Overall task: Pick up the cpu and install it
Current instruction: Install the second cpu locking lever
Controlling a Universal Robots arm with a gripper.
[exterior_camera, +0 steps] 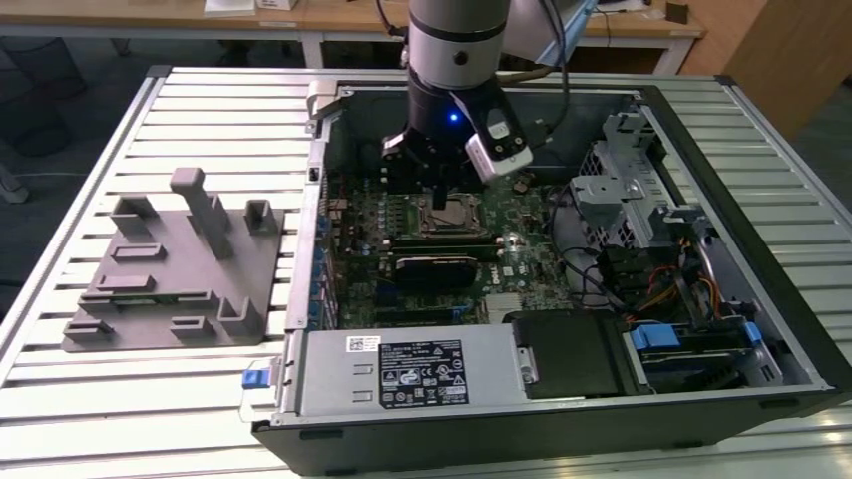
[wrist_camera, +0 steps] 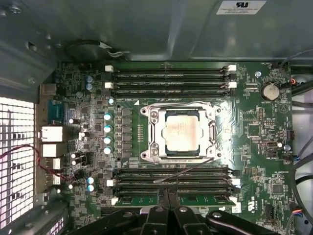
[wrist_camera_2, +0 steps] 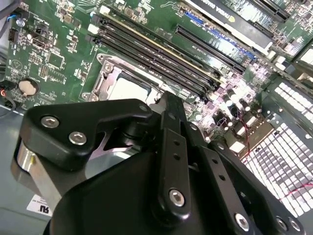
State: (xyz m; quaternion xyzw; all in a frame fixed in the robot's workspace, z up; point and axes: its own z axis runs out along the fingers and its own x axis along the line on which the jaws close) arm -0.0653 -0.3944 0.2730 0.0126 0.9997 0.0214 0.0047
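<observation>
- The cpu (wrist_camera: 182, 132), a flat, nearly square chip with a pale silver metal top, lay flat in the metal-framed socket (wrist_camera: 151, 133) on the green circuit board (wrist_camera: 254, 161); being almost square, it showed no clear long axis, and its edges ran parallel to the socket frame.
- In the second wrist view a pale corner of the cpu (wrist_camera_2: 128, 88) showed just past the black claw.
- Long black memory slots (wrist_camera: 168, 77) ran along the 12 and 6 o'clock sides of the socket in the first wrist view.
- The gripper (exterior_camera: 440, 175) hung over the socket inside the open computer case (exterior_camera: 745, 329); it was shut and held nothing.
- A grey plastic tray (exterior_camera: 160, 289) with upright posts sat on the slatted table (exterior_camera: 80, 399) at 9 o'clock from the case in the exterior view.
</observation>
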